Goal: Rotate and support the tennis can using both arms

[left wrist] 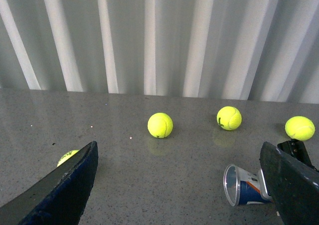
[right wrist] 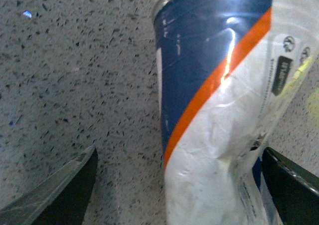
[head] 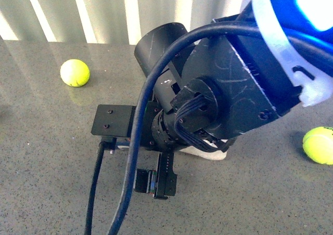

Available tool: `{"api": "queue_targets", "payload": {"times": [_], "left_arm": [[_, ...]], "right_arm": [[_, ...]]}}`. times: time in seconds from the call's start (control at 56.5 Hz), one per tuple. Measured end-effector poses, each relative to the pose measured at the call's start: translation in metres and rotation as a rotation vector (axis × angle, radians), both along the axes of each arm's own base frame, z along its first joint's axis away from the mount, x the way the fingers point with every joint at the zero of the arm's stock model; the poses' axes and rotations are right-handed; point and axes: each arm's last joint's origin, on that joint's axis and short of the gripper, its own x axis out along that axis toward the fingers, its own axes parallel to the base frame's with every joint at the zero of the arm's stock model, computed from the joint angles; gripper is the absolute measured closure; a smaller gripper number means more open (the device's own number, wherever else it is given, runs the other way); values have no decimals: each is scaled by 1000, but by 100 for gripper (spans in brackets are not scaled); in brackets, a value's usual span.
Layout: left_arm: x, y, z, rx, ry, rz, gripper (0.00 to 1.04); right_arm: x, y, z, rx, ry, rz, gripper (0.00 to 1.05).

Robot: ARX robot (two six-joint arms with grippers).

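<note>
The tennis can [right wrist: 214, 110] lies on its side on the grey table; its blue and white label with an orange stripe fills the right wrist view. My right gripper [right wrist: 177, 195] is open and straddles the can, which sits close to one finger [right wrist: 294, 190]. In the front view the black right arm [head: 223, 89] covers the can, and only a white sliver of the can [head: 205, 152] shows. In the left wrist view the can [left wrist: 244, 185] shows its open metal-rimmed mouth, partly behind one finger [left wrist: 291, 185]. My left gripper [left wrist: 179, 195] is open and empty, short of the can.
Tennis balls lie on the table: one [head: 75, 72] at far left and one [head: 318, 145] at right in the front view. The left wrist view shows three balls [left wrist: 160, 125] [left wrist: 229, 117] [left wrist: 299, 127] near the corrugated wall [left wrist: 159, 35], and one [left wrist: 67, 157] half behind a finger.
</note>
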Motion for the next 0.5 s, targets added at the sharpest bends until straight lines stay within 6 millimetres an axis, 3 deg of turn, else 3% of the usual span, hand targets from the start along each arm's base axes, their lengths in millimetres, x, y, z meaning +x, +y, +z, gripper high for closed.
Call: {"api": "queue_targets", "payload": {"times": [0.496], "left_arm": [[0, 0, 0, 0, 0, 0, 7]], "right_arm": [[8, -11, 20, 59, -145, -41, 7]]}}
